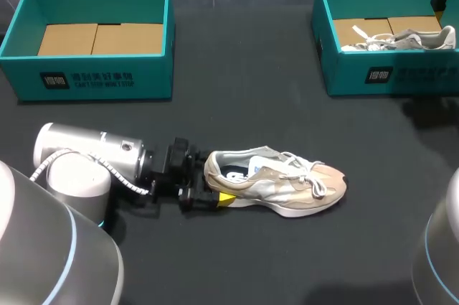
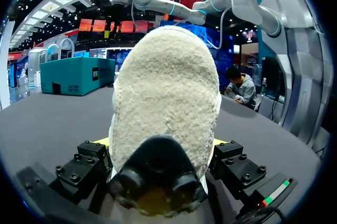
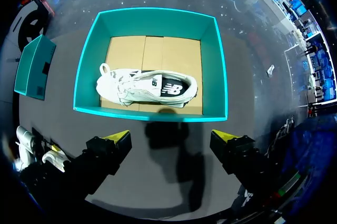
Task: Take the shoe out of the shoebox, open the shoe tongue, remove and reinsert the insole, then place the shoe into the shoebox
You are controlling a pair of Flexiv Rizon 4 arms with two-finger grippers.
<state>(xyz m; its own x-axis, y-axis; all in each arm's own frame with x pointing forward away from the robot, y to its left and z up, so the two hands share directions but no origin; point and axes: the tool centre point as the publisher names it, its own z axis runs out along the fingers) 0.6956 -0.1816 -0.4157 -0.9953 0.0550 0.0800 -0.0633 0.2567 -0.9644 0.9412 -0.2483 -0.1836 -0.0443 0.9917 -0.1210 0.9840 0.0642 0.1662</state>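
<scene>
The left gripper (image 1: 214,191) clamps the heel of a beige-and-white sneaker (image 1: 287,183), which lies near the table's (image 1: 237,104) front edge with its toe pointing right. The right gripper (image 3: 172,138), fingers spread wide and holding nothing, hangs over the far-right teal shoebox (image 3: 216,71), which contains a white sneaker (image 3: 150,87).

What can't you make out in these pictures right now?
- Insole of the tan shoe: head view, tongue and laces cover most of it; left wrist view, the heel blocks it.
- Right gripper: head view, mostly cut off at the edge.
- White shoe: head view, box wall hides its sole.
</scene>
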